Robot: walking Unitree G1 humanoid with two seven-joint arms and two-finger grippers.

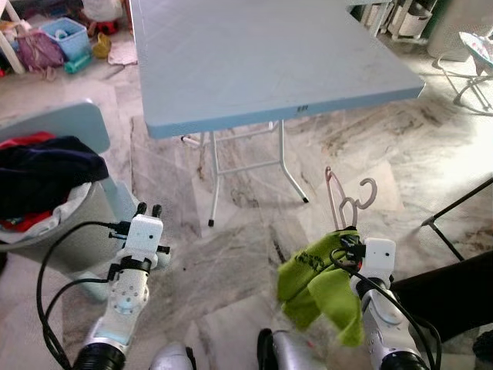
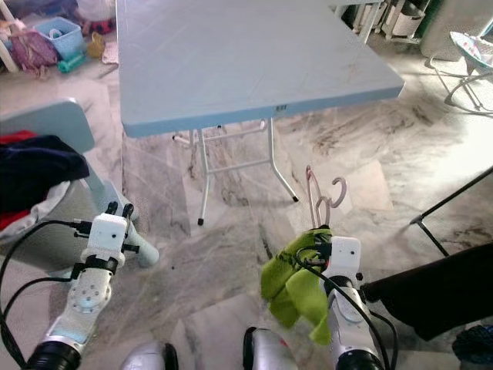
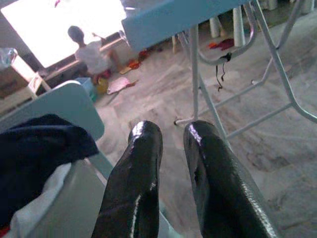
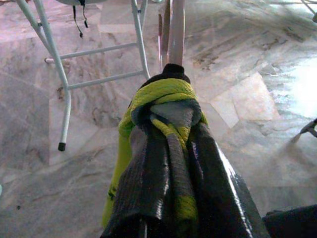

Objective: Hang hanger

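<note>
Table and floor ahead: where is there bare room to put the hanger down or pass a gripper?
The light blue table top is bare. The marble floor between the left gripper and right gripper, holding the pink hanger and green garment, is open. Crowded: the laundry basket at left.

Blue folding table (image 1: pixel 262 54), laundry bin (image 1: pixel 69 231) with dark clothes (image 1: pixel 42 169), marble floor (image 1: pixel 231 254)

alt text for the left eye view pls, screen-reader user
The right gripper holds a pink hanger with a lime-green garment draped over it, above a marble floor. The left gripper is empty, near a bin of clothes; a light-blue folding table stands ahead.
</note>
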